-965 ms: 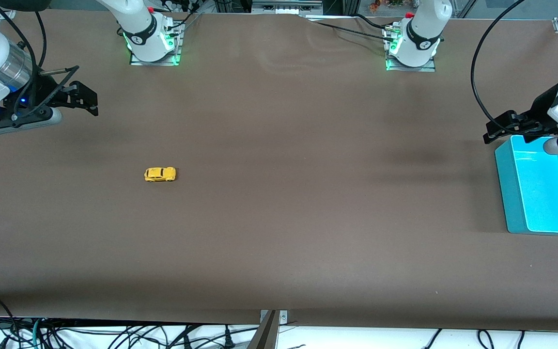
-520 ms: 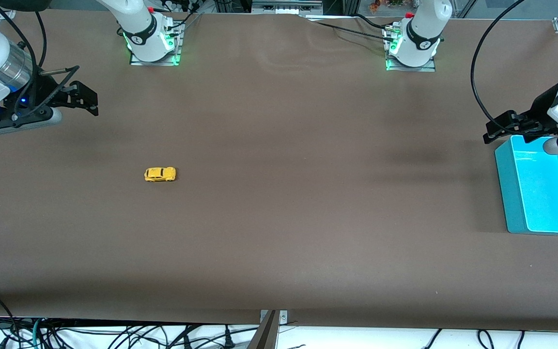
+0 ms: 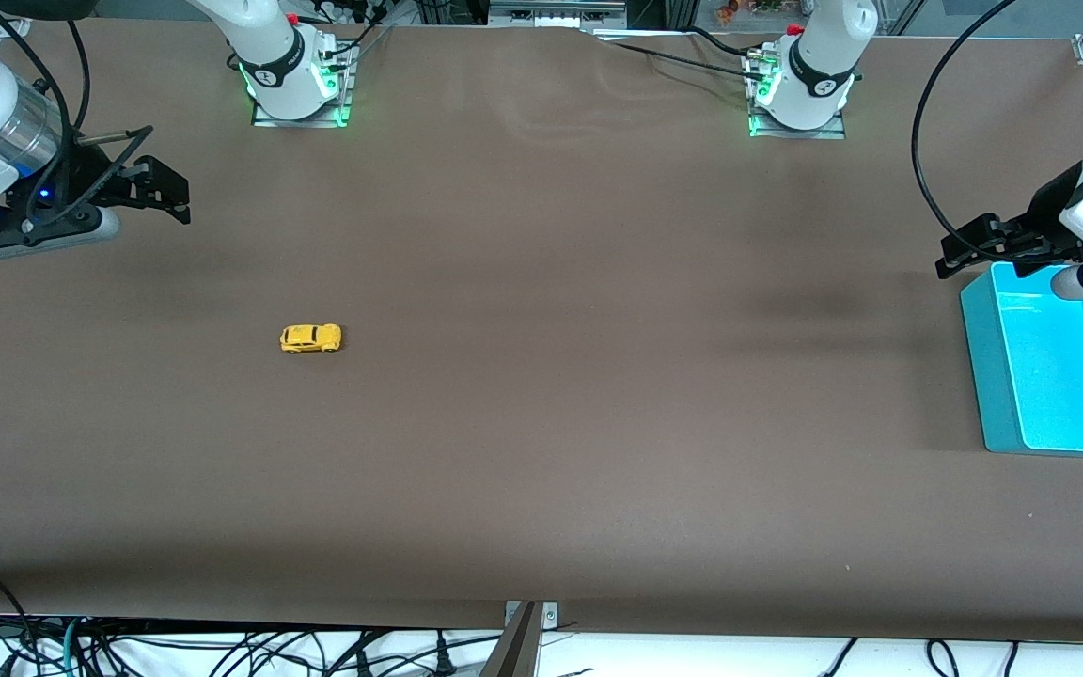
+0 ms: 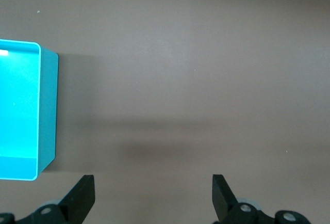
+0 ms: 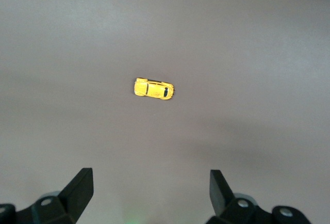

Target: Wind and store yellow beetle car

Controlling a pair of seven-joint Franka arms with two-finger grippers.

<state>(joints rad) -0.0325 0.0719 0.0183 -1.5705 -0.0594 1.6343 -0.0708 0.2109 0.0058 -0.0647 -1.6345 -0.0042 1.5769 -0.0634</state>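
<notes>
The yellow beetle car point(image 3: 311, 338) rests on its wheels on the brown table, toward the right arm's end; the right wrist view shows the same car point(image 5: 153, 88) alone on the bare surface. My right gripper point(image 3: 165, 194) hangs open and empty above the table near that end's edge, well apart from the car. My left gripper point(image 3: 972, 246) is open too, empty, hovering by the rim of the teal bin point(image 3: 983, 376). In the wrist views the left gripper point(image 4: 153, 195) and the right gripper point(image 5: 150, 190) show only bare table between their fingertips.
The teal bin point(image 4: 46, 110) stands at the left arm's end of the table, its inside bare. Both arm bases point(image 3: 292, 80) point(image 3: 800, 89) stand along the table's farthest edge. Cables hang below the nearest edge.
</notes>
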